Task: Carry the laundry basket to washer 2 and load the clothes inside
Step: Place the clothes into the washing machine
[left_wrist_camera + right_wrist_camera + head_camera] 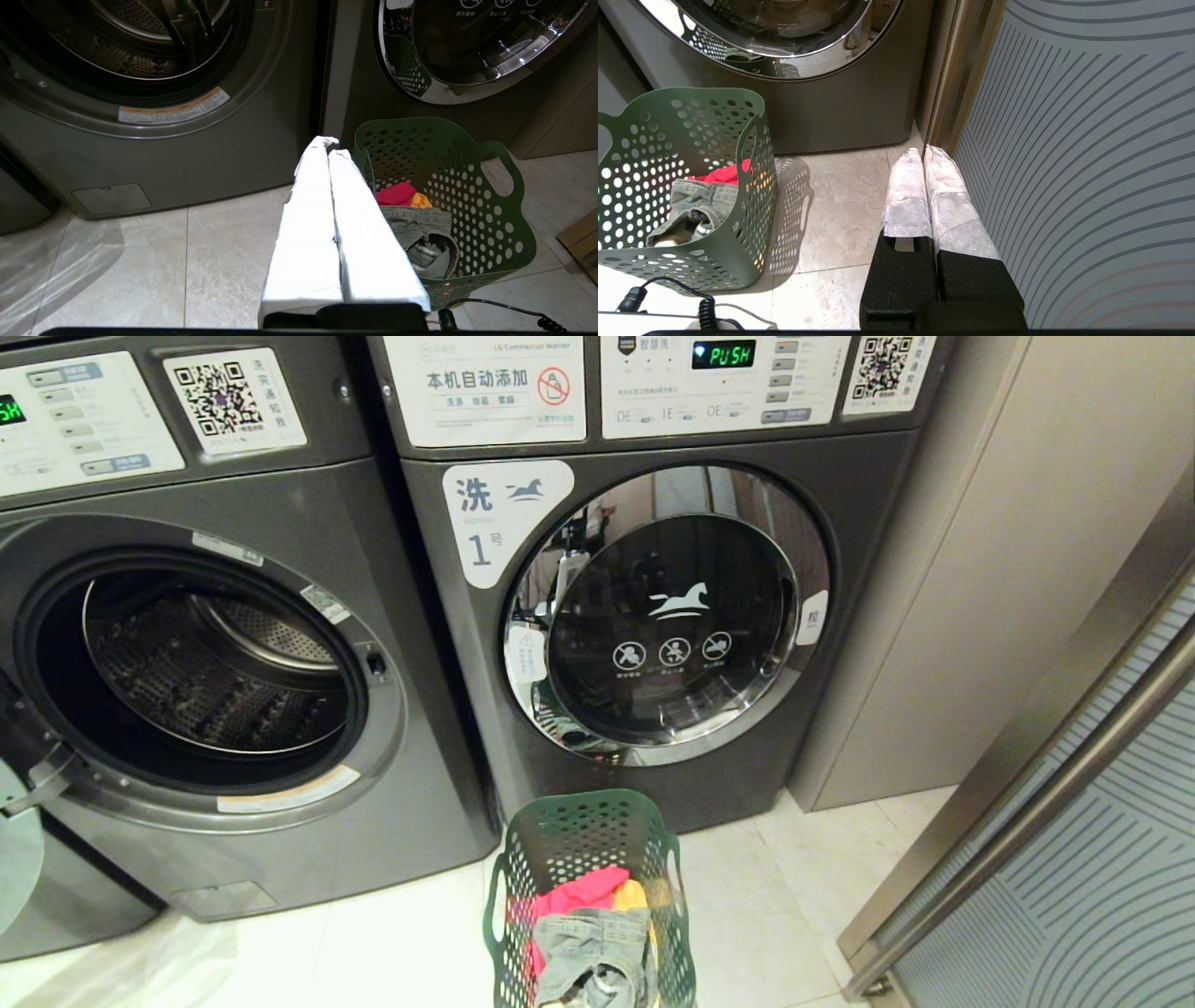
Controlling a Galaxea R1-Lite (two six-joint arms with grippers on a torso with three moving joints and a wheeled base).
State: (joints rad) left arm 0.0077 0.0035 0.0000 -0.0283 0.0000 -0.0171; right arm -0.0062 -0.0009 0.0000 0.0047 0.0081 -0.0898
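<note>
Left tool (329, 145): white-wrapped fingers pressed together along their length, nothing pinched, nothing touched. It is held low above the tiled floor (140, 261), tips aimed at the seam between the two machines, just left of the laundry basket (507, 242).

Right tool (923, 154): fingers likewise pressed together, empty. It is held over the floor beside the striped glass door panel (1087, 140), well to the right of the basket.

Neither tool is seen in the head view.

The laundry basket is seen standing upright on the floor, directly in front of the washer labelled 1 (653, 616), near its lower left corner. The clothes (416, 219) are heaped inside: red and orange-yellow pieces toward the far side, grey-blue denim on top toward the near side.

The washer labelled 1 has its round chrome-rimmed door shut. To its left, an alike washer (205, 672) is noted with its door swung open and the perforated drum exposed; its number label cannot be read.
</note>
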